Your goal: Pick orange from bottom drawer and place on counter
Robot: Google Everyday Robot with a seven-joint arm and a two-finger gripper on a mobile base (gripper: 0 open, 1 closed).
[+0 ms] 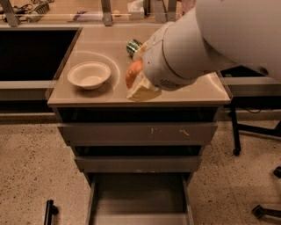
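The orange (pixel 133 73) is held in my gripper (pixel 137 74), whose pale fingers (pixel 141 89) close around it. The gripper is over the beige counter (pixel 99 46), near its front middle, right of the white bowl (pixel 89 74). The fruit is held clear of the counter. The bottom drawer (pixel 139 195) stands pulled open below, its grey floor bare. My large white arm (pixel 210 39) covers the counter's right side and most of the green can (pixel 133 45).
Two shallower grey drawers (pixel 138 134) sit above the open one. A cluttered tan bench (pixel 88 11) with metal posts runs behind. Dark chair legs and casters (pixel 237 151) stand on the speckled floor at right; a black handle (pixel 48 211) lies at lower left.
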